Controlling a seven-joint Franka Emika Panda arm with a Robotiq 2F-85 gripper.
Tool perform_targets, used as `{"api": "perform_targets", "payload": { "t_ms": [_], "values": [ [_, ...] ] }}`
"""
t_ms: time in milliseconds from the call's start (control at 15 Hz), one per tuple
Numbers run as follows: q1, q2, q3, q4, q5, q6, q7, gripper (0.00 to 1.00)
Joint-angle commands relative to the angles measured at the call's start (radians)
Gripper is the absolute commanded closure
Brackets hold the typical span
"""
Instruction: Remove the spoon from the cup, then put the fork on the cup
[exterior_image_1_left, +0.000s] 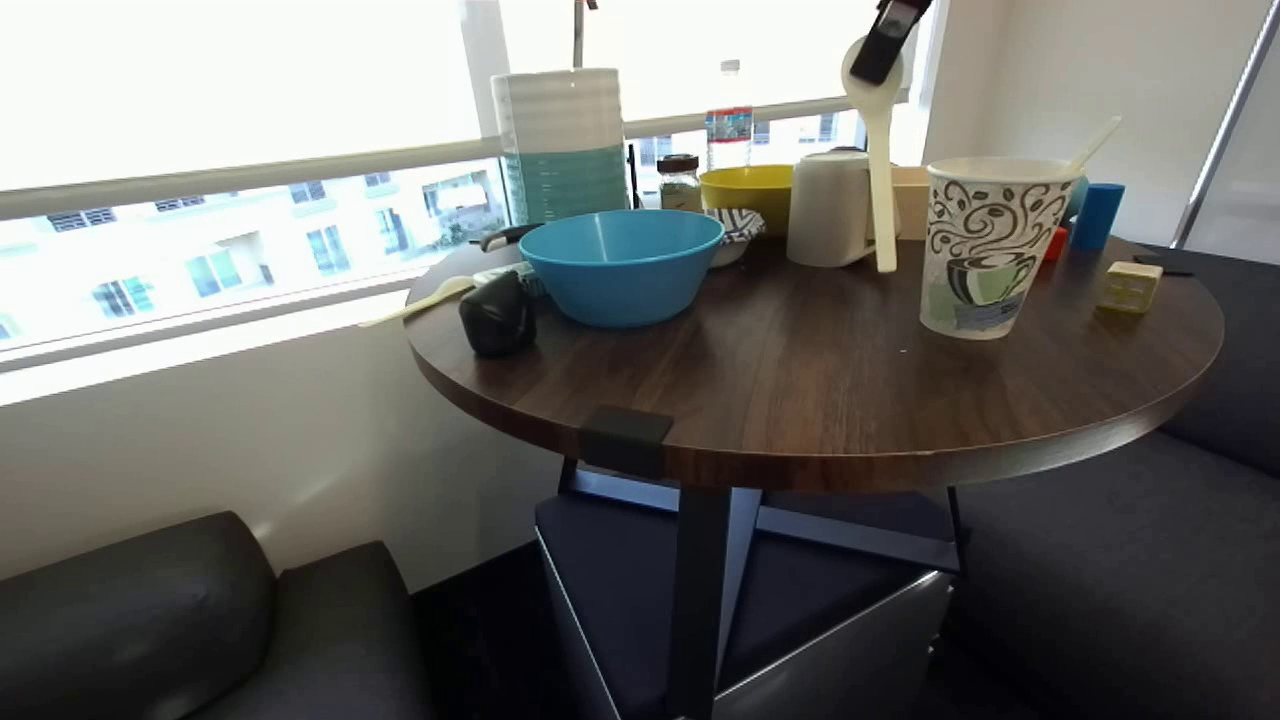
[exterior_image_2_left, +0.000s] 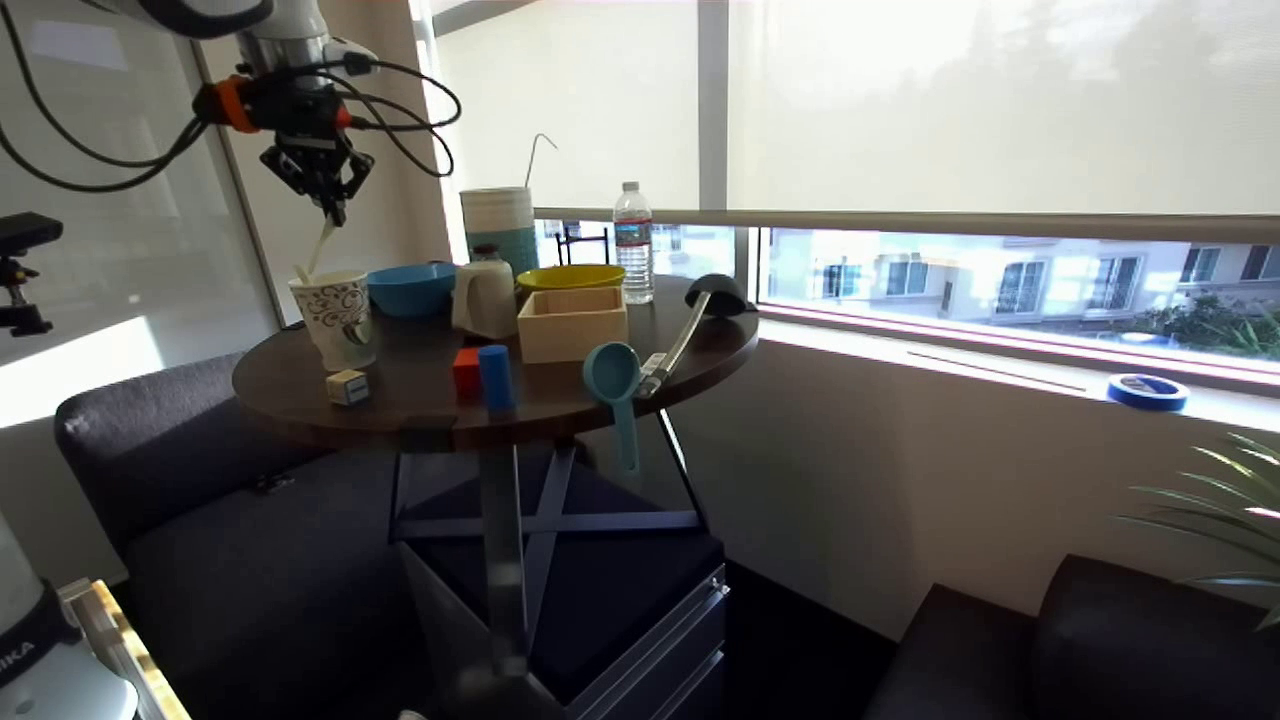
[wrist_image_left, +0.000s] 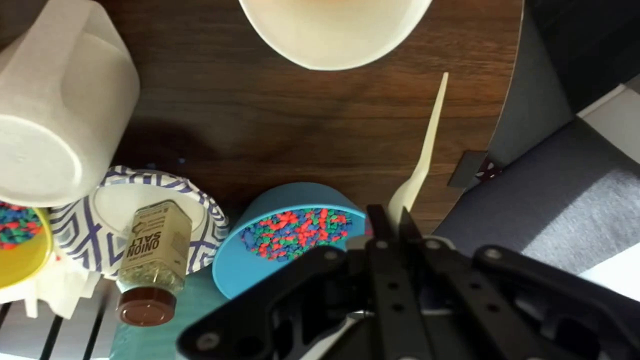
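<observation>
My gripper (exterior_image_1_left: 873, 76) is shut on the rounded bowl of a pale cream spoon (exterior_image_1_left: 880, 170), whose handle hangs down. It shows as the held spoon (wrist_image_left: 424, 162) in the wrist view, handle pointing away from the fingers (wrist_image_left: 391, 215). The tall patterned cup (exterior_image_1_left: 985, 250) stands upright on the table; the spoon is beside it, apart from its wall. In the wrist view the cup's rim (wrist_image_left: 335, 60) is cut off at the top. Another pale utensil (exterior_image_1_left: 1095, 145) leans in the cup, and one (exterior_image_1_left: 430, 300) lies across the table edge; I cannot tell which is the fork.
A blue bowl (exterior_image_1_left: 620, 275), cream jug (exterior_image_1_left: 825, 215) and yellow bowl (exterior_image_2_left: 570, 278) stand on the round table (exterior_image_1_left: 780, 380). A paper bowl holds a salt jar (wrist_image_left: 157, 250). A wooden box (exterior_image_2_left: 570, 330), red block (exterior_image_2_left: 467, 373), blue cylinder (exterior_image_2_left: 496, 378) and small cube (exterior_image_2_left: 348, 387) are near the cup.
</observation>
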Motion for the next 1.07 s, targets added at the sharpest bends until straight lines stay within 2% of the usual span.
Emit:
{"api": "perform_targets", "payload": {
  "t_ms": [0, 333, 733, 800, 867, 1000],
  "values": [
    [-0.006, 0.139, -0.005, 0.089, 0.086, -0.057, -0.065, 0.99],
    [-0.051, 0.264, 0.025, 0.147, 0.126, -0.091, -0.099, 0.99],
    [-0.112, 0.322, 0.071, 0.170, 0.122, -0.075, -0.105, 0.97],
    [-0.120, 0.327, 0.077, 0.172, 0.121, -0.075, -0.104, 0.95],
    [-0.128, 0.332, 0.081, 0.175, 0.119, -0.075, -0.103, 0.87],
    [-0.142, 0.338, 0.089, 0.177, 0.115, -0.073, -0.100, 0.64]
  ]
}}
